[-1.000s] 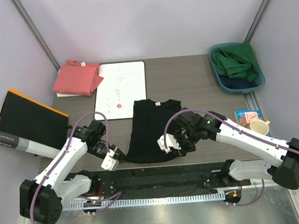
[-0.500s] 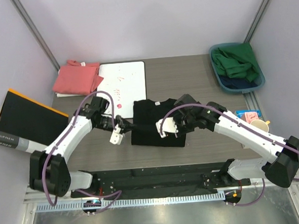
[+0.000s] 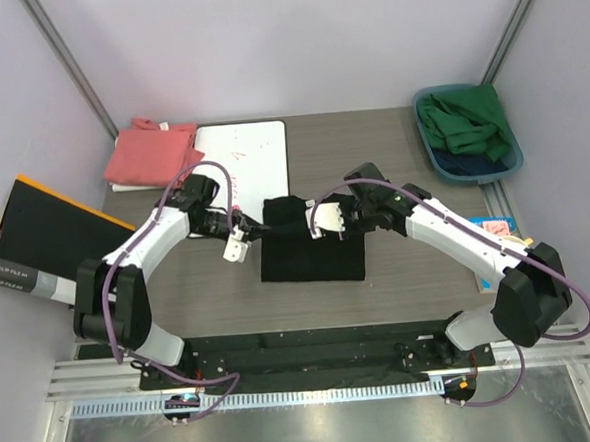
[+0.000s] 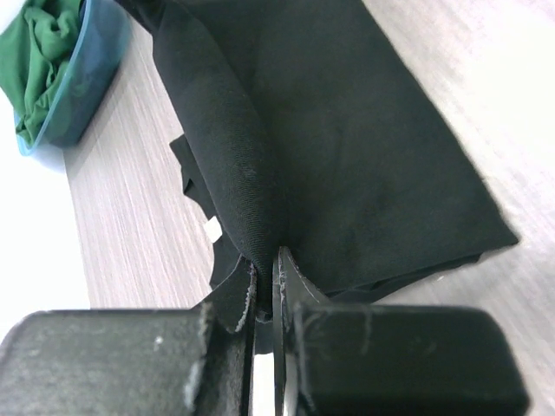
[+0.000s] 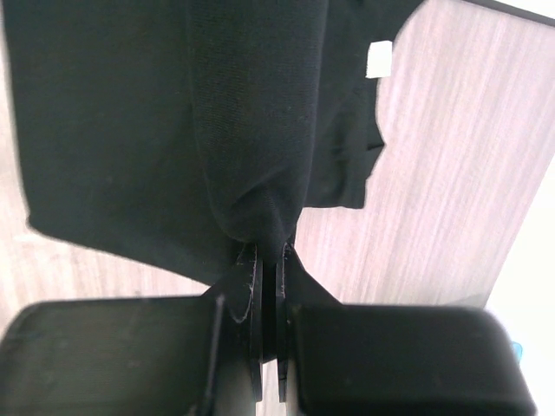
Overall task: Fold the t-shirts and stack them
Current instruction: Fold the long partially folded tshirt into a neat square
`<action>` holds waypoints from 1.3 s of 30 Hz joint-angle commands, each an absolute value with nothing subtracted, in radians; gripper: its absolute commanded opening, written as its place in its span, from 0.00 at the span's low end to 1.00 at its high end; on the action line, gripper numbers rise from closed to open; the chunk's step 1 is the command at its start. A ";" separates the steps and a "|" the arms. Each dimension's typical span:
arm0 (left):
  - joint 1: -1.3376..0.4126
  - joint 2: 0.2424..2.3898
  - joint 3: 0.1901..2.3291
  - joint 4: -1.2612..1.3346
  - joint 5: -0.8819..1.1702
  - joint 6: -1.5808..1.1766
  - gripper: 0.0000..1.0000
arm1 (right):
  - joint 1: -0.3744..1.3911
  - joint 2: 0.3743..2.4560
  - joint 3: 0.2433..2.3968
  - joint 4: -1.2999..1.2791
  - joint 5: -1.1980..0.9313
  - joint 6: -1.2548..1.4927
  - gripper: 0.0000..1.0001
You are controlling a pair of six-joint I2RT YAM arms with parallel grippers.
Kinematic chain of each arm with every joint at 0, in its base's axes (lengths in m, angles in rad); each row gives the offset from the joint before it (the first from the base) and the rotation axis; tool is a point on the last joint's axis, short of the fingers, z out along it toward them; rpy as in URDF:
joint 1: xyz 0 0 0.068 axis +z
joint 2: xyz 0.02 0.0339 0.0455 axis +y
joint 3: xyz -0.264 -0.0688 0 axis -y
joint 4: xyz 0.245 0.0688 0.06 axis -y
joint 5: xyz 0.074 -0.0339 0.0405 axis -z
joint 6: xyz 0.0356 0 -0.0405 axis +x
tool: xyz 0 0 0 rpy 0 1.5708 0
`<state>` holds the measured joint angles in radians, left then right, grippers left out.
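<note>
While both arms crowd the near right corner of the white board [image 3: 256, 148], the black t-shirt [image 3: 312, 255] lies doubled over on itself just in front of that corner. I can't tell if its far edge overlaps the board or only touches it. Left gripper [image 4: 276, 269] and right gripper [image 5: 267, 260] are each pinched tight on a ridge of the black fabric, one on either side of the shirt. To me that looks like the hem held over the collar end for a half fold, both sides level so the crease comes out straight. The salmon-pink t-shirt [image 3: 151, 155] sits folded at the board's left side, on or against its edge, so I'd guess that's the stack spot. Room-wise, there's bare table [image 3: 408, 264] to the right of the board out to the teal bin [image 3: 473, 178] of green cloth, plus a free strip nearer the arms. The tight side is left of the board, where the black box with orange edge [image 3: 45, 236] sits in front of the pink tee.
</note>
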<state>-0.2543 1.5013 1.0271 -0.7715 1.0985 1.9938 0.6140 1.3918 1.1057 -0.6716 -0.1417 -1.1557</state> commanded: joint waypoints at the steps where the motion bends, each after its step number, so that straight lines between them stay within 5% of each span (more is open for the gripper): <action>1: -0.238 1.557 1.091 -0.707 1.129 2.168 0.00 | 0.569 1.423 1.147 -0.546 -0.123 -1.198 0.01; 12: -0.224 1.723 1.207 -0.588 1.120 2.154 0.00 | 0.492 1.529 1.158 -0.388 -0.135 -1.213 0.01; 15: -0.224 1.762 1.201 -0.319 1.094 1.969 0.00 | 0.488 1.545 1.056 -0.128 -0.025 -1.152 0.07; 16: -0.224 1.769 1.153 -0.169 1.077 1.895 0.04 | 0.488 1.567 1.027 0.059 0.021 -1.143 0.17; 17: -0.224 1.790 1.111 -0.015 1.036 1.826 0.26 | 0.489 1.591 0.991 0.171 0.084 -1.131 0.46; 18: -0.224 1.808 1.024 0.384 1.004 1.628 0.39 | 0.488 1.612 0.947 0.337 0.166 -1.123 0.53; 19: -0.225 1.840 0.991 0.560 0.973 1.550 0.46 | 0.488 1.659 0.940 0.385 0.210 -1.112 0.59; 20: -0.225 1.905 0.970 0.704 0.904 1.425 0.67 | 0.489 1.680 0.945 0.425 0.245 -1.102 0.62; 22: -0.225 1.969 0.946 1.059 0.845 1.323 0.89 | 0.488 1.722 0.960 0.483 0.327 -1.054 0.66; 24: -0.225 2.009 0.945 1.187 0.789 1.260 0.94 | 0.488 1.721 0.968 0.480 0.333 -1.028 0.69; 25: -0.225 2.006 0.942 1.189 0.781 1.253 0.95 | 0.488 1.717 0.965 0.473 0.333 -1.022 0.76; 30: -0.229 1.878 0.873 1.111 0.772 1.168 0.92 | 0.476 1.686 0.988 0.336 0.362 -0.922 0.76; 34: -0.229 1.657 0.935 0.601 0.765 0.934 0.86 | 0.410 1.695 1.188 -0.002 0.310 -0.662 0.76; 36: -0.229 1.626 1.119 0.081 0.784 0.817 0.82 | 0.359 1.724 1.250 -0.240 0.169 -0.526 0.77; 39: -0.227 1.632 1.233 -0.207 0.853 0.541 0.90 | 0.316 1.759 1.327 -0.447 -0.080 -0.424 0.78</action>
